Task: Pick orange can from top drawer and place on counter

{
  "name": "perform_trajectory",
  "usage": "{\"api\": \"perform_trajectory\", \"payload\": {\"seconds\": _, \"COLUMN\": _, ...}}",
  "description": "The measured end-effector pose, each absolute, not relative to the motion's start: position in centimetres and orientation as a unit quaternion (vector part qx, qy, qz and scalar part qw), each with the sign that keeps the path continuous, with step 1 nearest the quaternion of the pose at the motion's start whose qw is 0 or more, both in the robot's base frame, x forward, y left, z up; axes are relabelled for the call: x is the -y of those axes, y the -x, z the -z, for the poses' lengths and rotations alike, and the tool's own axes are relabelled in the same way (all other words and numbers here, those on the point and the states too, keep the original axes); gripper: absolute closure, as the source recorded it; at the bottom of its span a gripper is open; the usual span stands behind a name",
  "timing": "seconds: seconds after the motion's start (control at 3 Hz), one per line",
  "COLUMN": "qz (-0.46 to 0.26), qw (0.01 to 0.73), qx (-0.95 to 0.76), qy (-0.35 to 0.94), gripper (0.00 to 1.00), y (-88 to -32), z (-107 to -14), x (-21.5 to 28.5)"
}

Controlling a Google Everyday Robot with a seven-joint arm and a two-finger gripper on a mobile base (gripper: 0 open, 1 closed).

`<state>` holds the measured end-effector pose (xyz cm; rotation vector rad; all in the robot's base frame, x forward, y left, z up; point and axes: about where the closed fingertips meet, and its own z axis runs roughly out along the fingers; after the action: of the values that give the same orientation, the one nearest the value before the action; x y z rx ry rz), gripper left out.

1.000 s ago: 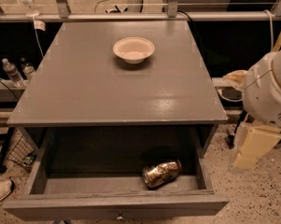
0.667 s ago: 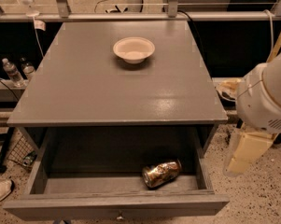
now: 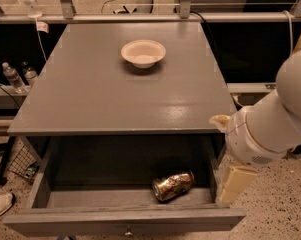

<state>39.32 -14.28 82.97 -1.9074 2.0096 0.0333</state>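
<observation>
One can (image 3: 173, 185), on its side, front right in one open drawer (image 3: 90, 216), just left of the one gripper (image 3: 236, 183) outside it, which is open; one bowl (image 3: 143, 53) on the tabletop (image 3: 90, 99)

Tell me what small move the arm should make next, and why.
Probably swing the pincer left, over the open drawer and above the can. The pincer hangs outside the drawer's right wall, about level with the tabletop, while the can lies on its side in the drawer's front right part, untouched.
</observation>
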Motion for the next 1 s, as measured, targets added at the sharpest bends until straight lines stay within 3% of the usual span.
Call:
{"api": "perform_trajectory", "payload": {"seconds": 0.67, "qz": -0.042, "qw": 0.183, "qx": -0.695, "qy": 0.694, "gripper": 0.0, "y": -40.1, "z": -78.6, "x": 12.2}}
{"api": "perform_trajectory", "payload": {"seconds": 1.0, "qz": -0.05, "qw": 0.183, "qx": -0.69, "qy": 0.699, "gripper": 0.13, "y": -40.2, "z": -77.6, "x": 11.7}}
